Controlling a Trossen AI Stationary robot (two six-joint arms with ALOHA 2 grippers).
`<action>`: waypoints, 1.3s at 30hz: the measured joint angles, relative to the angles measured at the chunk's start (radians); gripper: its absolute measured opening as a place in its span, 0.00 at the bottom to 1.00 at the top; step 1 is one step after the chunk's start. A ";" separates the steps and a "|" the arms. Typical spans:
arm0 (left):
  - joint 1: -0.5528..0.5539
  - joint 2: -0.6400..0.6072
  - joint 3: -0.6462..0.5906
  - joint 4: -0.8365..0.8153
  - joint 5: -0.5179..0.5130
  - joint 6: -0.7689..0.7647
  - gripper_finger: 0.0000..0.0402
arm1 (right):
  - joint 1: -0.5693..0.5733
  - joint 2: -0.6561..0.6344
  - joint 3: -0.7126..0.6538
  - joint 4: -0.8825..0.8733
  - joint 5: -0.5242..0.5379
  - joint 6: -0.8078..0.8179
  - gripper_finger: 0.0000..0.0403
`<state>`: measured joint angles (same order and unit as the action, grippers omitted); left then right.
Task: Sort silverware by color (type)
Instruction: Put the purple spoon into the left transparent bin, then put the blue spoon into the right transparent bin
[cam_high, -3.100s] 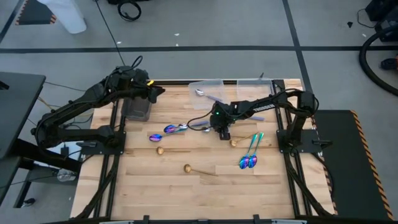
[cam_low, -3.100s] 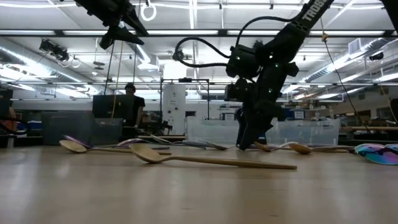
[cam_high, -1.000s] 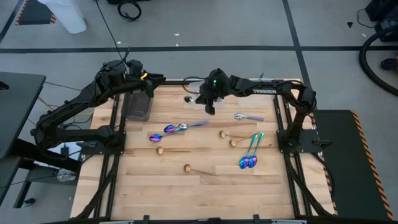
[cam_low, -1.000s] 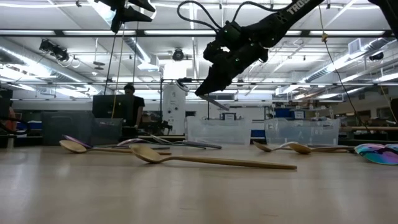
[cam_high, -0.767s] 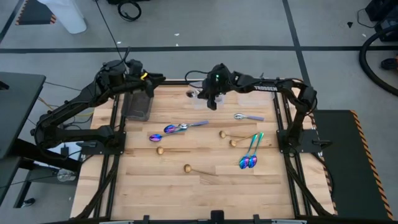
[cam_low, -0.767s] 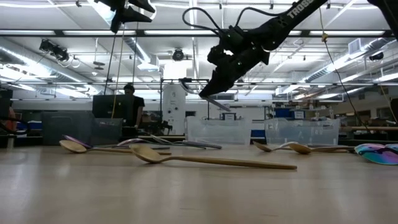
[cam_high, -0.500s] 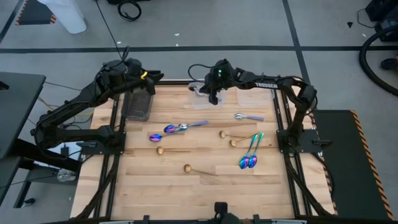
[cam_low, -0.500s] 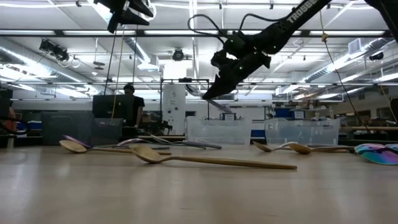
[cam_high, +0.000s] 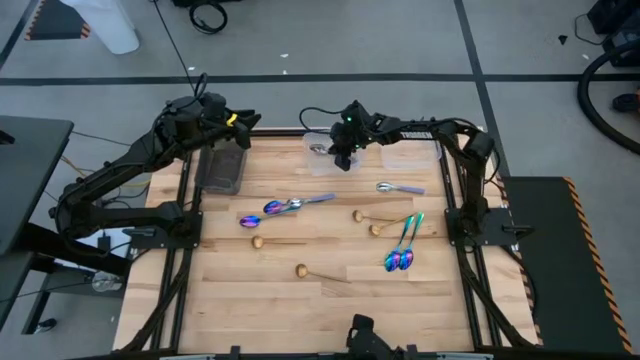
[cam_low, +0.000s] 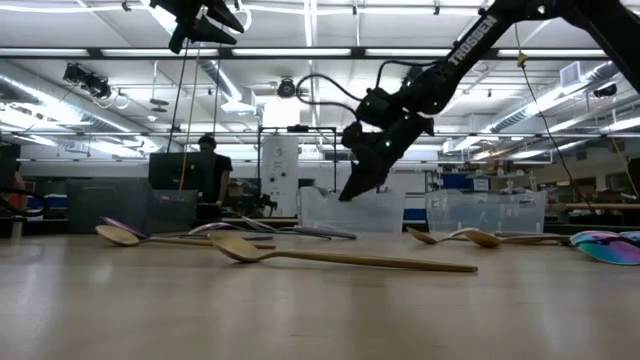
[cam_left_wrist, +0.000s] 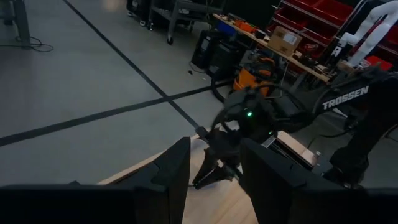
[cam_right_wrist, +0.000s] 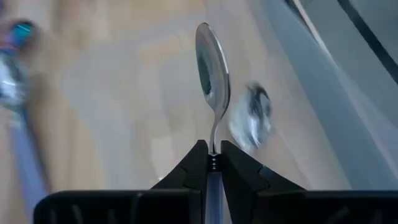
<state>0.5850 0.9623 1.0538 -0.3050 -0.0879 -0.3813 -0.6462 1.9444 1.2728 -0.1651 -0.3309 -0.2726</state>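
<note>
A silver spoon (cam_right_wrist: 212, 74) was held by its thin handle in the right jaws (cam_right_wrist: 209, 163), shut tight on it, bowl pointing forward, above the clear container (cam_high: 322, 143) at the desk's far edge, where another silver spoon (cam_right_wrist: 251, 119) already lay. The left jaws (cam_left_wrist: 214, 167) were held partly open and empty over the dark tray (cam_high: 222, 169) at the far left corner. For a clean drop, the spoon should be lowered within the container's walls before release. Gold and rainbow spoons were left scattered mid-desk.
</note>
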 joint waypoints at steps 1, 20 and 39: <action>0.000 0.000 0.000 0.000 0.000 0.000 0.37 | -0.004 0.006 0.000 -0.011 0.006 0.012 0.11; 0.000 0.000 0.000 -0.032 0.003 -0.008 0.37 | -0.016 0.038 0.001 -0.024 0.052 0.068 0.22; 0.000 0.000 0.000 -0.053 0.003 -0.008 0.37 | -0.009 0.041 0.056 -0.054 0.062 0.076 0.30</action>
<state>0.5846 0.9621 1.0538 -0.3580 -0.0849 -0.3893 -0.6551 1.9858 1.3286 -0.2189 -0.2684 -0.1970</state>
